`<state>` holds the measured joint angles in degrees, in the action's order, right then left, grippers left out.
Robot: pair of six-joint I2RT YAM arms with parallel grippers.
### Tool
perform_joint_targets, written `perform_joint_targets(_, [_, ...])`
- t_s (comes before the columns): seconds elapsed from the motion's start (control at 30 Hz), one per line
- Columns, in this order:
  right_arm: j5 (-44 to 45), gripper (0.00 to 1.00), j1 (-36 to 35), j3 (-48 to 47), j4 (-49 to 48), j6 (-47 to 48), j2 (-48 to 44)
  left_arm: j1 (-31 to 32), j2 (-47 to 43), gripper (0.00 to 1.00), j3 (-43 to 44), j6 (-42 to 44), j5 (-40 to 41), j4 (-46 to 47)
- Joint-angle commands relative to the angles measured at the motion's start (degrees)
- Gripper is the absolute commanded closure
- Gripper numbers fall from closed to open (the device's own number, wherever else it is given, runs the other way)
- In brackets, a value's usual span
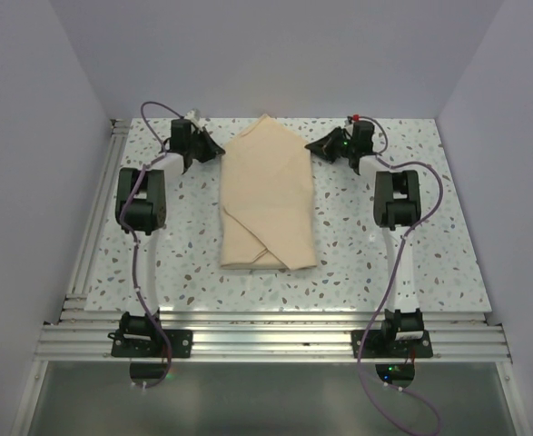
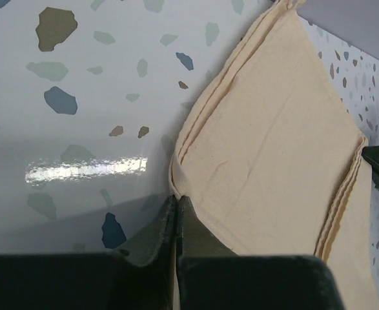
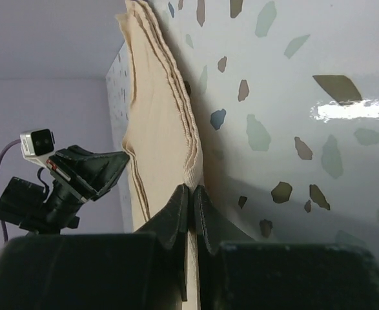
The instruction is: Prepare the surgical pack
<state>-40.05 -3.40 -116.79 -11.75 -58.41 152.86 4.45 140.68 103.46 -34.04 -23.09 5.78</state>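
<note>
Left gripper point(image 2: 176, 200) has its two fingers pressed flat together, tips right at the layered edge of the tan cloth bundle point(image 1: 268, 195). Whether a fold is nipped between them cannot be told. Right gripper point(image 3: 190, 188) is the same on the opposite side, its fingers closed with no gap at the tips and set against the stacked cloth edges.

The bundle lies in the middle of the speckled bench point(image 1: 184, 263), between the two arms. Its long axis runs from the near side to the far side. The far end narrows to a point aimed at the back wall, and the near end is squared off, with two flaps crossing diagonally over it. Both grippers sit at the far part of the bundle, one at each slanted shoulder just below the tip, and face inward toward each other. The near part of the cloth lies flat on the bench, closed over.
</note>
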Motion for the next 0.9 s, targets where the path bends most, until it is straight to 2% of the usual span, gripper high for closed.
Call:
perform_joint_targets(0.0, [-2.0,1.0,0.4,1.6,-5.6,-1.8,-7.7,-0.5,-5.6,1.0,-0.5,0.2,-0.5,-2.4])
perform_joint_targets(0.37, [-3.8,1.0,0.6,5.7,-8.2,-3.2,-13.7,-0.8,-12.7,1.0,-3.1,0.5,-2.2,-3.3])
perform_joint_targets(0.87, [-5.8,1.0,2.5,22.1,-19.5,-8.4,-23.2,-3.0,-22.6,1.0,-16.6,-0.8,-4.4,1.5])
